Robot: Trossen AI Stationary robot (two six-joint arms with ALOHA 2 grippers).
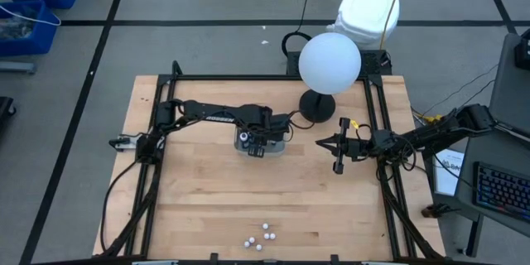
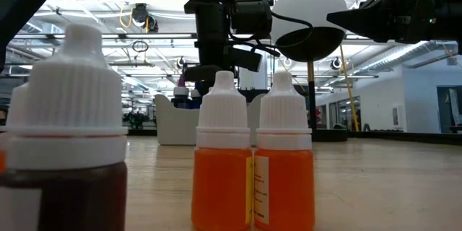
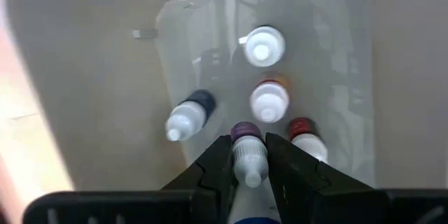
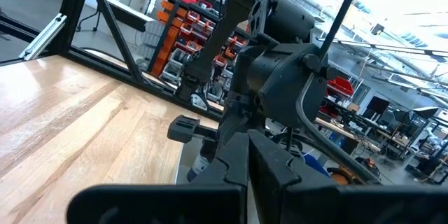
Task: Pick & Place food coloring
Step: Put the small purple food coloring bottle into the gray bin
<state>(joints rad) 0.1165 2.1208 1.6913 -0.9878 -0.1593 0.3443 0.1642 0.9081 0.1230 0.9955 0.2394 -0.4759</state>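
The left gripper (image 3: pixel 250 162) hangs over the grey tray (image 1: pixel 263 144) at mid-table, fingers clamped on a purple-shouldered bottle (image 3: pixel 248 155) whose long axis runs down toward the tray, where five bottles already sit. The right gripper (image 1: pixel 339 146) waits to its right, apparently closed. Six bottles (image 1: pixel 261 237) remain near the front edge, colours unreadable from above.

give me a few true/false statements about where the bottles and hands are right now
1. The left hand grips a bottle over the tray. True.
2. Five bottles already lie or stand in the tray. True.
3. The right hand holds a bottle. False: it holds nothing, waiting beside the globe's stand.
4. The loose bottles sit at the table's far edge. False: near the front edge.
5. The tray is empty. False.
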